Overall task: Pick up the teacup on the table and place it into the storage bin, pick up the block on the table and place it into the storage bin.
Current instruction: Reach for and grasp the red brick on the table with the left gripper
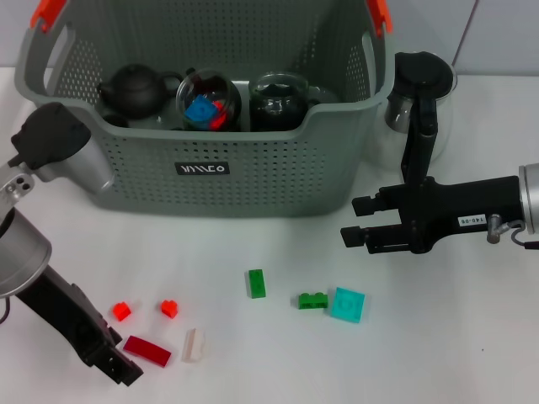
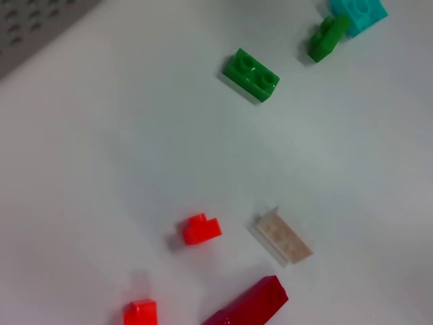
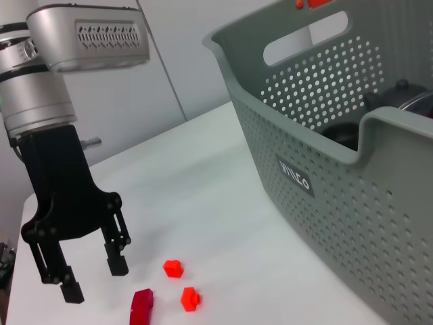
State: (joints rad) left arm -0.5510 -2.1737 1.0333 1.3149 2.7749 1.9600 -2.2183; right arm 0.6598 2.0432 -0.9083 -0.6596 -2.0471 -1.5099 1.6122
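The grey storage bin (image 1: 202,172) stands at the back of the white table (image 1: 253,244). It holds a black teapot (image 1: 135,88) and two glass cups, one (image 1: 208,105) with blue and red pieces in it, the other (image 1: 278,101) dark; no teacup shows on the tabletop. Several blocks lie in front: two green (image 1: 256,284) (image 1: 312,300), a teal one (image 1: 347,304), two small red (image 1: 122,310) (image 1: 170,309), a cream one (image 1: 194,345) and a dark red one (image 1: 146,351). My left gripper (image 1: 122,370) hovers open by the dark red block (image 3: 141,308). My right gripper (image 1: 354,220) is open and holds nothing, right of the bin.
A glass coffee pot (image 1: 421,93) with a black lid stands behind my right arm, close to the bin's right wall. The bin's perforated wall (image 3: 325,169) fills the near side of the right wrist view. The left wrist view looks down on the scattered blocks, such as the green one (image 2: 250,74).
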